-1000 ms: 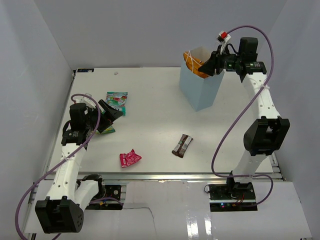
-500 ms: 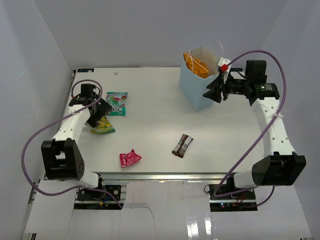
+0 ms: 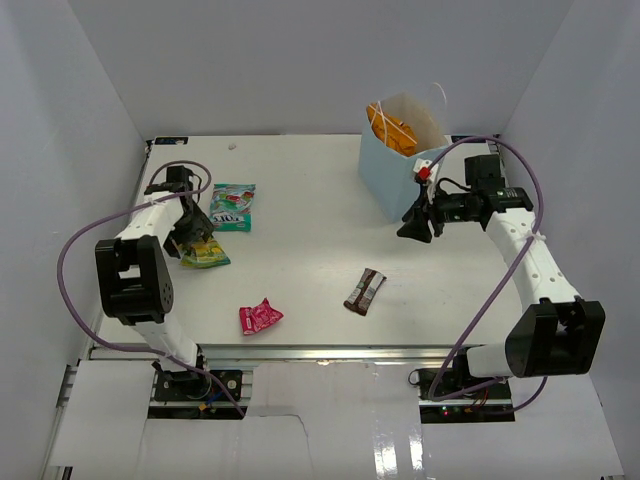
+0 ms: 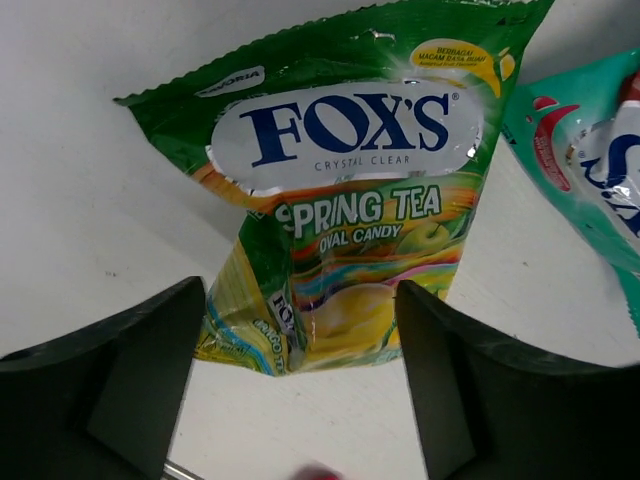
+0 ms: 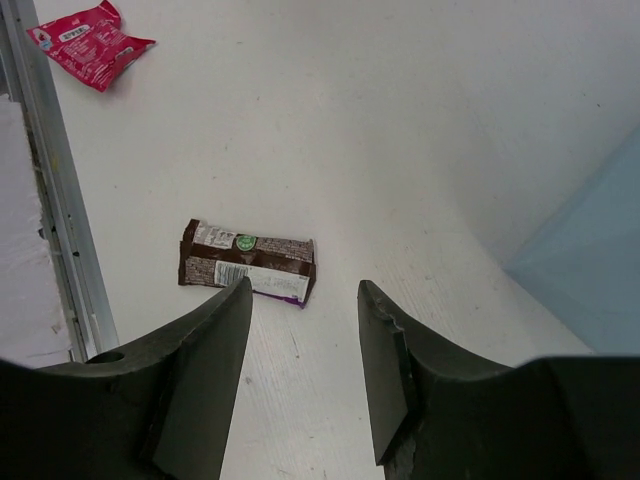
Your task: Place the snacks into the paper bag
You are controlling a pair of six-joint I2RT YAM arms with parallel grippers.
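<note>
On the left of the table (image 3: 300, 200), the left gripper (image 3: 192, 232) points down over the yellow-green packet (image 3: 205, 255). Only its wrist camera shows the jaws spread wide to either side of the packet's lower end, not clamped, and the print "Fox's Spring Tea". The teal-green-red pouch (image 3: 232, 207) lies just beyond it, a corner showing in the wrist view. The small pink packet (image 3: 259, 317) sits by the near edge, and the dark brown bar (image 3: 364, 291) lies right of centre. The right wrist view shows both, the bar beyond the left fingertip of that gripper's parted, empty jaws. The right gripper (image 3: 412, 228) hangs just near of the paper bag (image 3: 400, 185), which stands far right. The orange chip bag (image 3: 392, 130) inside it shows only from above.
</note>
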